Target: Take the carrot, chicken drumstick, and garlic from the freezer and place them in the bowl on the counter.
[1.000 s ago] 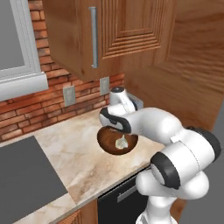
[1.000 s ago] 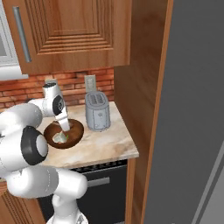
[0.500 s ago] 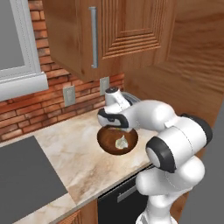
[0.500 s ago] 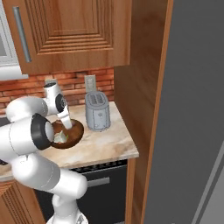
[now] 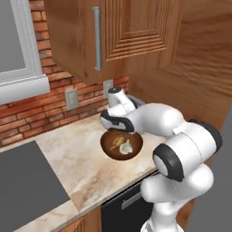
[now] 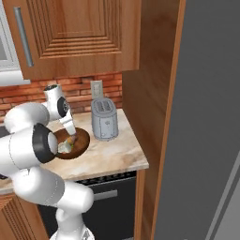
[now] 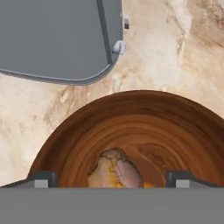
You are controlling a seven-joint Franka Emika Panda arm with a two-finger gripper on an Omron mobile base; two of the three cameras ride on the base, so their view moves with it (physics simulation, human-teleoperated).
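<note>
The dark brown wooden bowl (image 5: 134, 150) (image 6: 82, 142) (image 7: 65, 144) sits on the marble counter. The golden-brown chicken drumstick (image 7: 114, 168) lies in its bottom, free between my fingertips (image 7: 42, 179). An orange sliver beside the drumstick may be the carrot; I cannot tell. The cream garlic (image 5: 126, 146) (image 6: 64, 147) rests in the bowl too. My gripper (image 7: 111, 180) (image 5: 118, 132) (image 6: 70, 135) hangs just over the bowl, pointing down, open with the jaws wide apart and touching nothing. The freezer's inside is out of view.
A grey toaster (image 6: 103, 119) (image 7: 57, 39) stands right of the bowl by the wooden side panel. A tall grey fridge panel (image 6: 206, 122) fills the right. Wall cabinets (image 5: 113, 31) hang above, a dark cooktop (image 5: 22, 181) lies left, and the counter edge (image 6: 112, 169) is near.
The jaws have opened wide over the bowl. The arm's elbow has swung in closer to the bowl, and the hand has stayed above it.
</note>
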